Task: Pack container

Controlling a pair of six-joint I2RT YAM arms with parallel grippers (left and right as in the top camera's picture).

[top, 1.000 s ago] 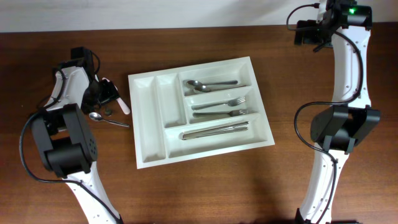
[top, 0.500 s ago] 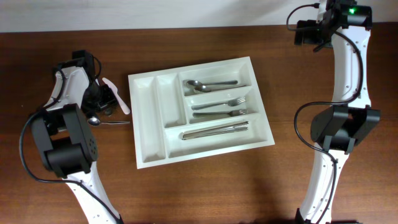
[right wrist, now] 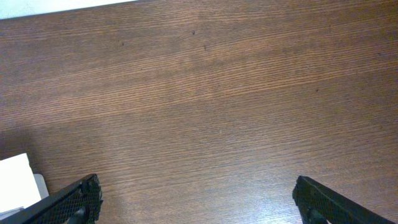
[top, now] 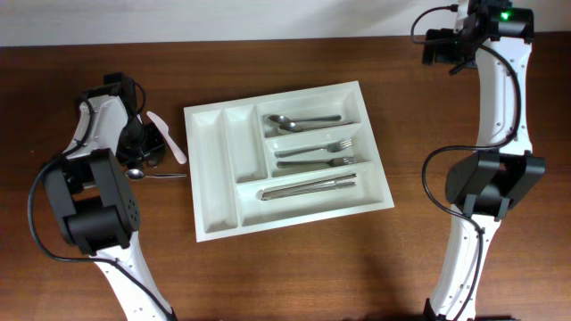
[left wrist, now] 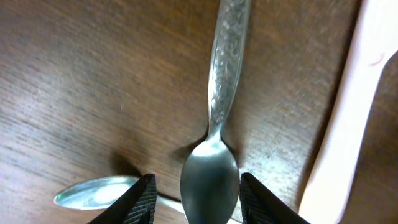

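Left tool (left wrist: 198,199) had narrowed around bowl of ornate steel spoon (left wrist: 211,168), unclamped; right tool (right wrist: 199,202) stood wide, empty; white plastic cutlery tray (top: 211,174) awaited it.

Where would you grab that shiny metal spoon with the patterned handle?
Probably at the narrow neck of the silver metal spoon, coming straight down and pinching across it: it lies flat on the brown wooden table, and its rounded bowl would likely slip.

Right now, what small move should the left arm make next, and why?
Probably close the left gripper on the spoon: its bowl lies between the open jaws on the table, outside the container.
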